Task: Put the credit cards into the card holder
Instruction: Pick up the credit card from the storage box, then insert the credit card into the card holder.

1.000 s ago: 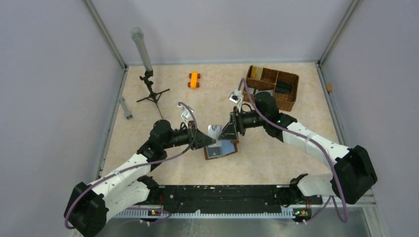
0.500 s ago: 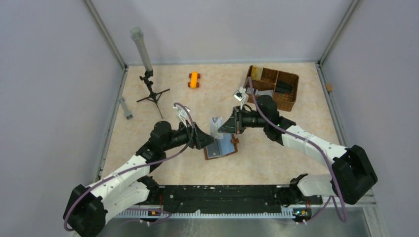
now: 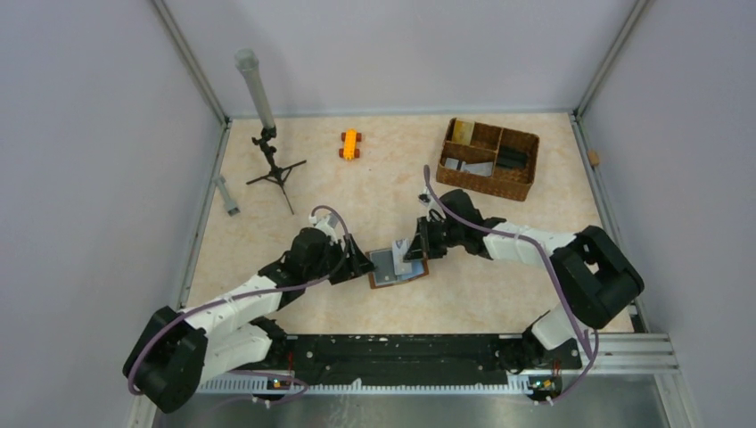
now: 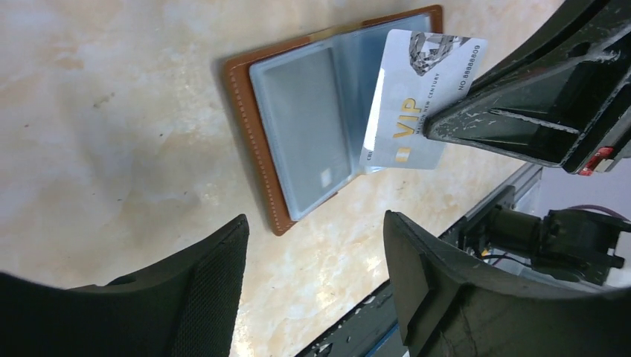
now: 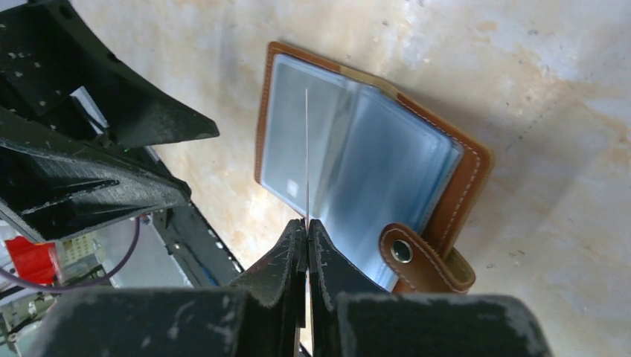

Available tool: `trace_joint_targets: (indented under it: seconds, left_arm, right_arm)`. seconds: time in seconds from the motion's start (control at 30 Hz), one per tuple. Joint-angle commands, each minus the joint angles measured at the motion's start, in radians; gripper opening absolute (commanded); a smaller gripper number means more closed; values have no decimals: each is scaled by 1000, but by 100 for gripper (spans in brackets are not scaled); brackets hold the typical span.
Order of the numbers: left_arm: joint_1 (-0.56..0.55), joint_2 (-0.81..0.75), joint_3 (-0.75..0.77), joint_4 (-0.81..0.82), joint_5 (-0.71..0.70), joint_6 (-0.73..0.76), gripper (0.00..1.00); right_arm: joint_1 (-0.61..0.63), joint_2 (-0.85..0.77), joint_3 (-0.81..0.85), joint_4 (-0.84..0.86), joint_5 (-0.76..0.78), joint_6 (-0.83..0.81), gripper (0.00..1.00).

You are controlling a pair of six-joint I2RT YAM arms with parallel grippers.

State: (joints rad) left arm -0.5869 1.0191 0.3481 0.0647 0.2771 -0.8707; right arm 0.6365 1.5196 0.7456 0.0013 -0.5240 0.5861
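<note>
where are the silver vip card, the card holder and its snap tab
silver vip card (image 4: pixel 417 100): left wrist view, middle of printed face
card holder (image 4: pixel 309 123): left wrist view, clear inner pocket
snap tab (image 5: pixel 431 264): right wrist view, strap beside stud

The open brown leather card holder (image 3: pixel 398 267) lies centrally, the black left gripper (image 3: pixel 364 264) just left of it, the black right gripper (image 3: pixel 408 250) just right. A silver-grey plastic credit card (image 4: pixel 417 104) stands on edge over its pockets, pinched in the right gripper. Behind: black tripod (image 3: pixel 275 169) far left, orange toy car (image 3: pixel 349 144) centre, brown woven basket (image 3: pixel 526 169) right.
</note>
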Motion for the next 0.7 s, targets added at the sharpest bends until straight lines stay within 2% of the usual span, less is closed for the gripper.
trace_joint_targets:
  seconds: [0.0, 0.23, 0.67]
  left_arm:
    - [-1, 46, -1, 50, -17, -28, 68]
    - [0, 130, 3, 85, -8, -13, 59]
    - [0, 247, 0, 161, 6, 11, 49]
  right_arm:
    - [14, 36, -3, 24, 36, -15, 0]
    - [14, 75, -19, 52, 46, -3, 0]
    - [14, 134, -29, 58, 11, 21, 0]
